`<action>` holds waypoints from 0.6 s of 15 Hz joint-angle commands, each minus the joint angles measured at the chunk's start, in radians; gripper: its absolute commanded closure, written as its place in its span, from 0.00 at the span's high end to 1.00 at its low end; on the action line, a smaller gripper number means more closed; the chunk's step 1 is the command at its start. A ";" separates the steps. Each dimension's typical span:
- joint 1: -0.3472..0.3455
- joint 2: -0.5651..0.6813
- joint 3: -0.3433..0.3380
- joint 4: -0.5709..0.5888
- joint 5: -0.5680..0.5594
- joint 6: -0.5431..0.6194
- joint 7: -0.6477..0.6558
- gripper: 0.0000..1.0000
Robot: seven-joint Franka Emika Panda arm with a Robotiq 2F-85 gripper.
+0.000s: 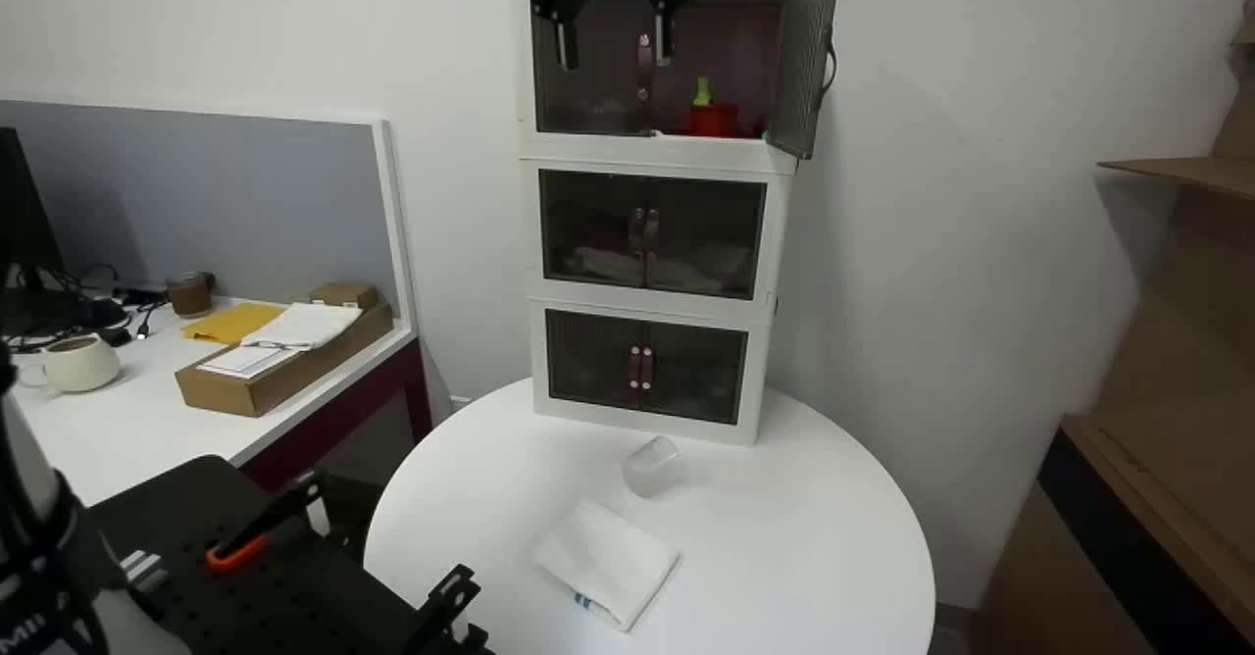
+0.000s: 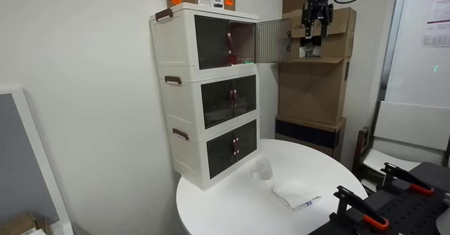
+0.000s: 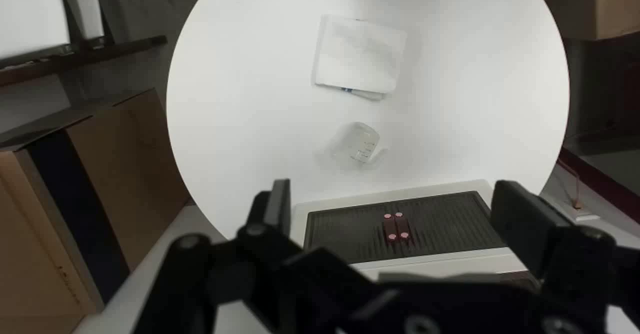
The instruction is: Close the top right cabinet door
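Top right cabinet door (image 2: pixel 271 41), a smoky-brown, ribbed, roughly square tinted panel, hangs open on the top tier of a white three-tier cabinet (image 2: pixel 181 105), hinged at the cabinet's right end as one faces its front. The cabinet stands on a round white bench (image 1: pixel 784 557) that spreads out before it; the cabinet looks like moulded plastic, so a hard shove could perhaps rock or slide it.

The door stands out from the cabinet's front, about square to it or wider; the exact angle is hard to judge. It looks thin, light and stiff, probably smooth plastic, and should swing under little force. A push seems better than a grasp: on the outer face, near the edge farthest from the cabinet, where leverage is best.

A black gripper (image 1: pixel 615 63) hangs in front of the cabinet, touching neither it nor the door, its jaws wide apart with nothing between them.

A red container (image 1: pixel 714 121) sits inside the cabinet's opened compartment, seemingly out of the door's path. A dark looped handle (image 1: pixel 832 62) on the door's outer face, by that far edge, is the likeliest place to hook or pinch if pushing slips. A bright green item (image 2: pixel 248 62) lies low in the cabinet's opening, too small to tell if it blocks the door.
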 commanded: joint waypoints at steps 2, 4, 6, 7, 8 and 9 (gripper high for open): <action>-0.002 0.000 0.002 0.002 0.001 -0.001 0.000 1.00; 0.000 0.013 0.002 0.030 -0.022 0.033 -0.030 1.00; 0.000 0.033 -0.005 0.079 -0.053 0.078 -0.077 1.00; 0.003 0.050 -0.015 0.113 -0.061 0.090 -0.128 1.00; 0.006 0.068 -0.026 0.146 -0.060 0.102 -0.182 1.00; 0.009 0.094 -0.039 0.188 -0.047 0.109 -0.240 1.00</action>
